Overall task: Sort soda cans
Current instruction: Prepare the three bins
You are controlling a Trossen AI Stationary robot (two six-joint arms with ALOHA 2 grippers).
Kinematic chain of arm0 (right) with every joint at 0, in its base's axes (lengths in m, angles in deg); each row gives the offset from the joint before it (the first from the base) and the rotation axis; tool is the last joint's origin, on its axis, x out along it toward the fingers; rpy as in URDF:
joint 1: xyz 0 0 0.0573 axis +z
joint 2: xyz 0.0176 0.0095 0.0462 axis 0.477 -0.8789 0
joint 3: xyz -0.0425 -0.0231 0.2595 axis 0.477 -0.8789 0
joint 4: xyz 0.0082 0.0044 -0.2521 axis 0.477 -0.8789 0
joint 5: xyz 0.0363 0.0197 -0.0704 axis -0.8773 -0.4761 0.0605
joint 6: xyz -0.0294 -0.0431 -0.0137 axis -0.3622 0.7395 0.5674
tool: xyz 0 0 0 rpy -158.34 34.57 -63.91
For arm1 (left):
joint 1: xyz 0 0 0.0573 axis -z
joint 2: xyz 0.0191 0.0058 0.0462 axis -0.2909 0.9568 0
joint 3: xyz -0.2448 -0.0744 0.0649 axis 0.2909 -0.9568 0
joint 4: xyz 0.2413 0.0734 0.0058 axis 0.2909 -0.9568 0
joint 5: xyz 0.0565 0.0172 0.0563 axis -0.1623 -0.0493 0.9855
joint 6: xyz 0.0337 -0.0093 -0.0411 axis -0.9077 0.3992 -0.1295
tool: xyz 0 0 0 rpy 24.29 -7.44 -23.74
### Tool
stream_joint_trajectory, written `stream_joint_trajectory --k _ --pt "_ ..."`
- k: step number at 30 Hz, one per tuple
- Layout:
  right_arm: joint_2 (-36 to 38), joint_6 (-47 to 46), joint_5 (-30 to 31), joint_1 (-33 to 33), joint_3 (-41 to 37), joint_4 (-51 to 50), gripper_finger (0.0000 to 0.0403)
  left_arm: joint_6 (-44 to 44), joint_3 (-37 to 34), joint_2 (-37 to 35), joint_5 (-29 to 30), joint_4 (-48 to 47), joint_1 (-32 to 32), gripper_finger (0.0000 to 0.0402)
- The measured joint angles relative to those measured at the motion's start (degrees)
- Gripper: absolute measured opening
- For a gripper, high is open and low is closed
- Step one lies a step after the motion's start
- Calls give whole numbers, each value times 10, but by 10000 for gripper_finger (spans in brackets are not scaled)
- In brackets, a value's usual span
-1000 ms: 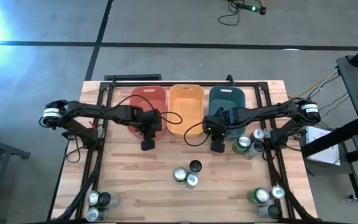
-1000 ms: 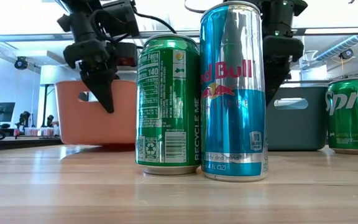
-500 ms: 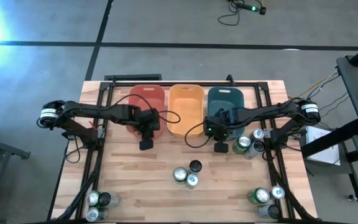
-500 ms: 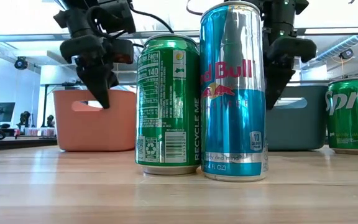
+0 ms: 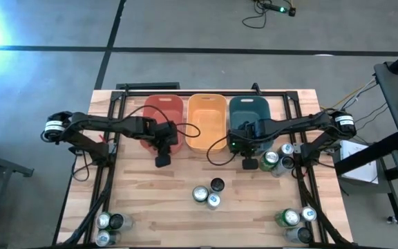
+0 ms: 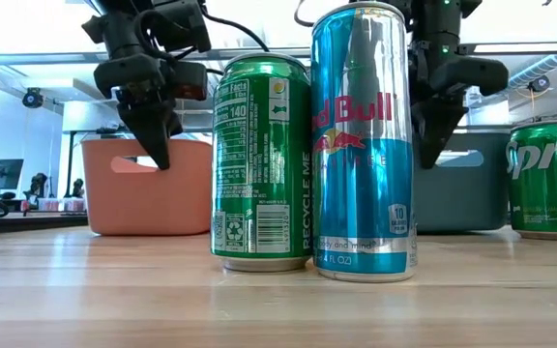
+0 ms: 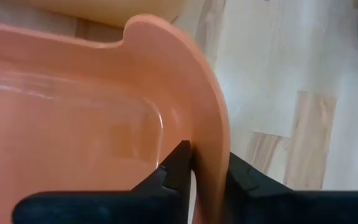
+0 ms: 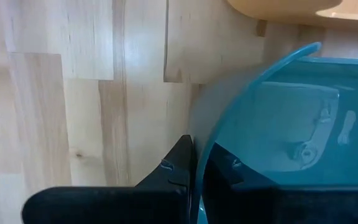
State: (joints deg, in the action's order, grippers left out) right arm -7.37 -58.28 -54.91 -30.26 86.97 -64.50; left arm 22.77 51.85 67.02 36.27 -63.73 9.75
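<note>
At frame centre, each tool clamps a tub rim: left tool [image 5: 163,160] the red tub [image 5: 163,111], right tool [image 5: 249,164] the teal tub [image 5: 249,111]; the soda cans [image 5: 206,194] look light, slippery, dentable, best gripped mid-body.

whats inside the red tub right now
No cans show in the red tub. The left wrist view shows bare, glossy floor and one of the left gripper fingers inside the wall, clamping the rim. The left arm covers the near edge from above.
</note>
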Motion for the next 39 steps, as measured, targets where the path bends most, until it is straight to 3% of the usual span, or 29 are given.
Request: stream_joint_trajectory --k 8,13,24,39 --pt "0 2 2 0 0 -2 13 5 0 0 -3 1 0 86" --pt "0 -12 14 0 0 -2 13 13 0 0 -45 3 0 105" --pt "12 -7 16 1 16 -5 19 32 -1 0 -13 9 0 126" --pt "82 -36 33 15 104 -87 208 41 34 0 -11 -6 -1 186"
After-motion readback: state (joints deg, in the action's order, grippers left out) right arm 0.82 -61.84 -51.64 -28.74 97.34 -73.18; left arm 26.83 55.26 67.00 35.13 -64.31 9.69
